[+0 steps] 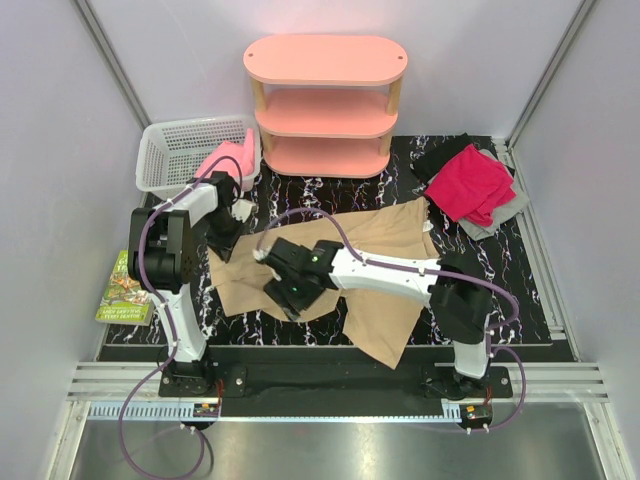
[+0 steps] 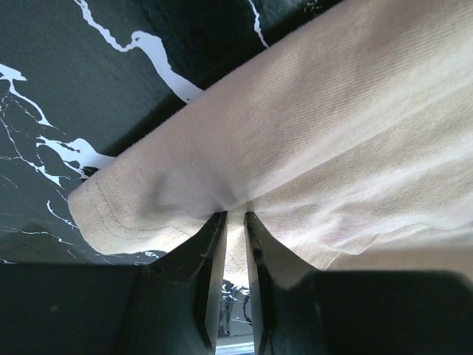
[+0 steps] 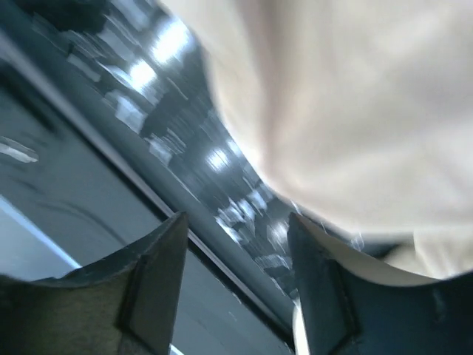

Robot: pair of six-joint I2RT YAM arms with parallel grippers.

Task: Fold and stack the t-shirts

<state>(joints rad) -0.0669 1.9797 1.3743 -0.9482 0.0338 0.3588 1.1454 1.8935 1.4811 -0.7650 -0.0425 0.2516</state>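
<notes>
i see left jaws narrow, pinching the tan t-shirt [image 2: 332, 133] near its hem; right jaws wide, holding nothing, over the counter [image 1: 300, 190].

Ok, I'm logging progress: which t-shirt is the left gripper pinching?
The tan-beige t-shirt, spread mid-table; the magenta-red one lies piled far right, the pink one in the basket.

You see the tan t-shirt [image 2: 355, 133] as soft matt cloth with a fine diagonal rib and a stitched hem. The table [image 1: 310, 190] looks smooth, black marble-patterned, faintly shiny. The left hand [image 2: 235, 218] is matt dark plastic. The basket [image 1: 165, 160] is white plastic mesh; the shelf [image 1: 325, 60] is smooth matt pink.
</notes>
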